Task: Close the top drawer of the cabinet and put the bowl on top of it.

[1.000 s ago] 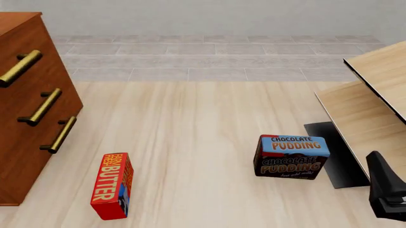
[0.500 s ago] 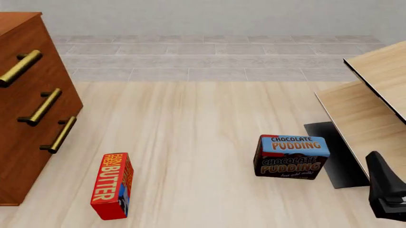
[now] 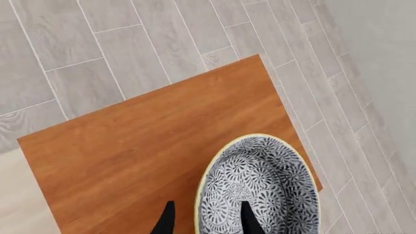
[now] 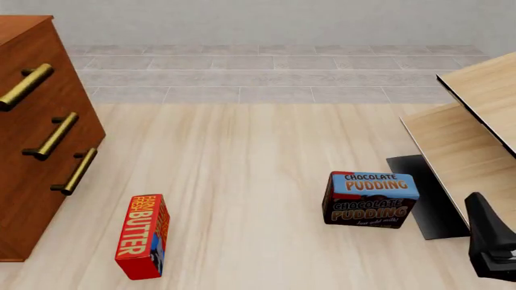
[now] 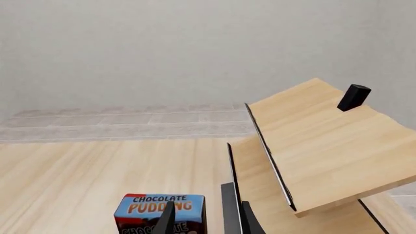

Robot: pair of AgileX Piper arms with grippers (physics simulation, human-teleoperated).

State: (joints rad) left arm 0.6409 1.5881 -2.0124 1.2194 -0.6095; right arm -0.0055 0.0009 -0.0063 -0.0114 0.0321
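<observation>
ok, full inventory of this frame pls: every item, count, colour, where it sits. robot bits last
cabinet: 1, reddish-brown wood, far left of front view
drawers: 3, stacked, brass bar handles; top drawer looks shut
bowl: 1, blue-and-white pattern, yellowish rim, over the cabinet top, near its corner
butter box: 1, red, table front left
chocolate pudding box: 1, blue and brown, table right
pale wood furniture: 1, light wood, right edge
left gripper: 1, black, fingers straddle the bowl rim
right gripper: 1, black, to the right of the pudding box, empty
</observation>
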